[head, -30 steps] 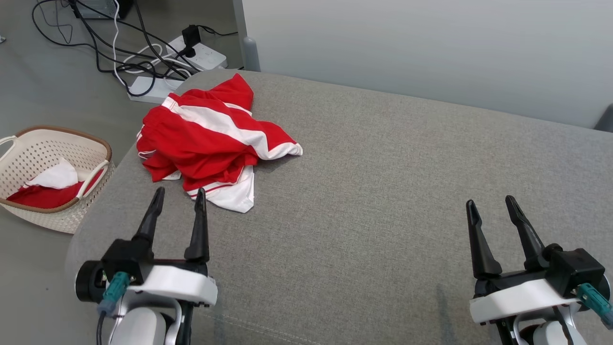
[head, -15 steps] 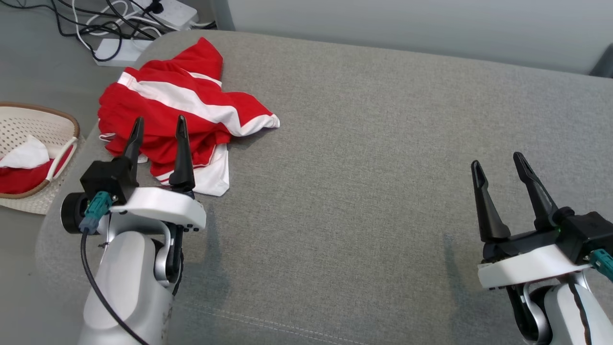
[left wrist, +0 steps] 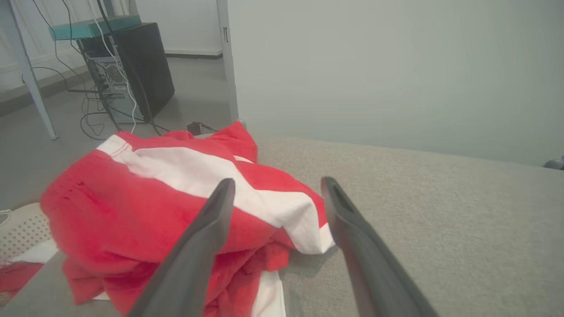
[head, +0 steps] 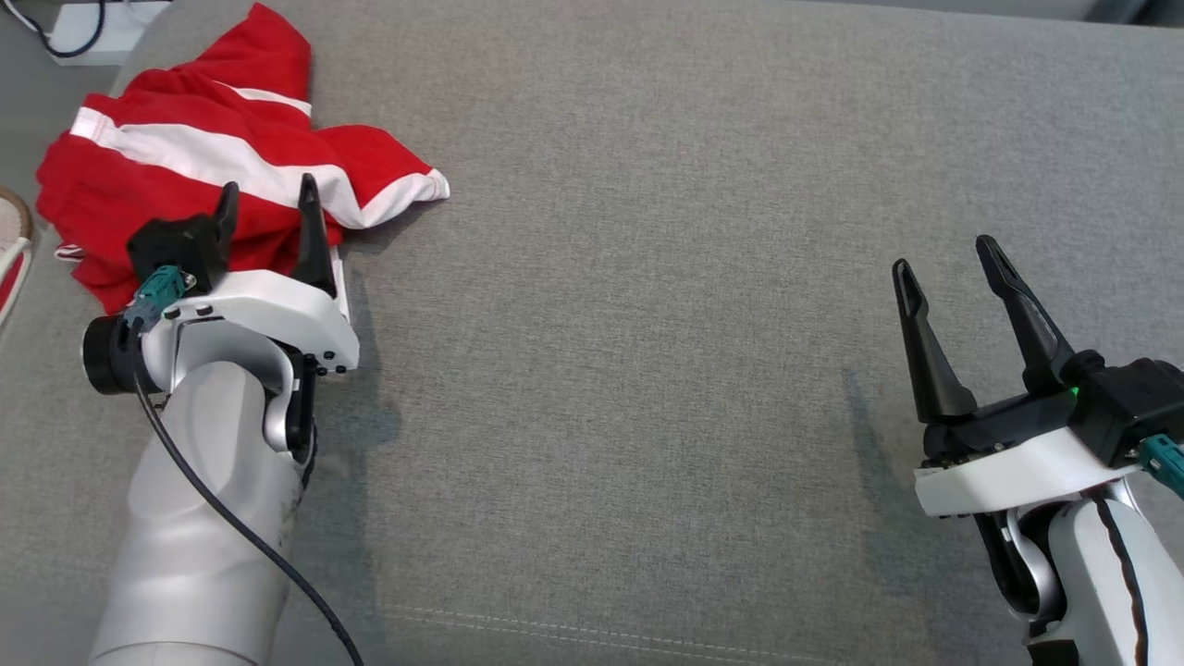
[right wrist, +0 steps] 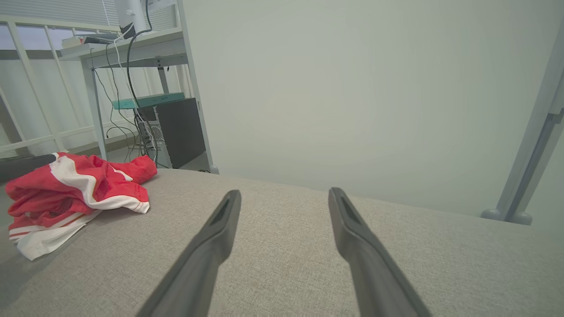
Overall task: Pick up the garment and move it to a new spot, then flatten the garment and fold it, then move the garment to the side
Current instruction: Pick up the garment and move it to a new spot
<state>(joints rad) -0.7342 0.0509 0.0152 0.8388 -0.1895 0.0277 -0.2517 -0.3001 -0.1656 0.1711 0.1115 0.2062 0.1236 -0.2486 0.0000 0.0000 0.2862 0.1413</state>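
The left hand (head: 268,185), fingers spread, hangs at the crumpled red-and-white garment (head: 208,111); the right hand (head: 943,255), likewise spread, is well apart.

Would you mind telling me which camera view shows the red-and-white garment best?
The right wrist view: the crumpled red-and-white garment shows nearly whole. The head view has it all inside the frame, with the left arm over its near part. The left wrist view is close but partly behind the jaws.
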